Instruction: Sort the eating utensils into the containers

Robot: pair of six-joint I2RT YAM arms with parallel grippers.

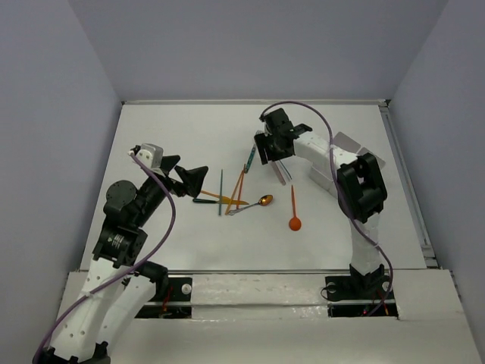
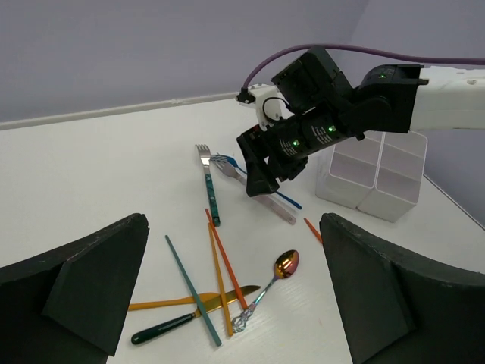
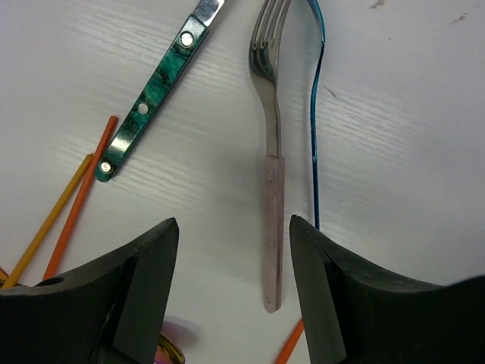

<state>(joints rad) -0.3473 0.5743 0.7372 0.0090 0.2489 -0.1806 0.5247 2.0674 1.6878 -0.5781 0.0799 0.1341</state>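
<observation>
Right gripper: fingers spread, straddling the silver fork handle. Teal-handled fork lies left of the silver fork. The left wrist and top external views show the white box right of that fork.

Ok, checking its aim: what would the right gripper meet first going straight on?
Most likely the handle of the silver fork, which lies between the right gripper's open jaws; depth is unclear.

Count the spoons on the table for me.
2. A coppery spoon lies by the crossed sticks; an orange plastic spoon lies just right of it. The thin blue utensil's head is unclear.
</observation>
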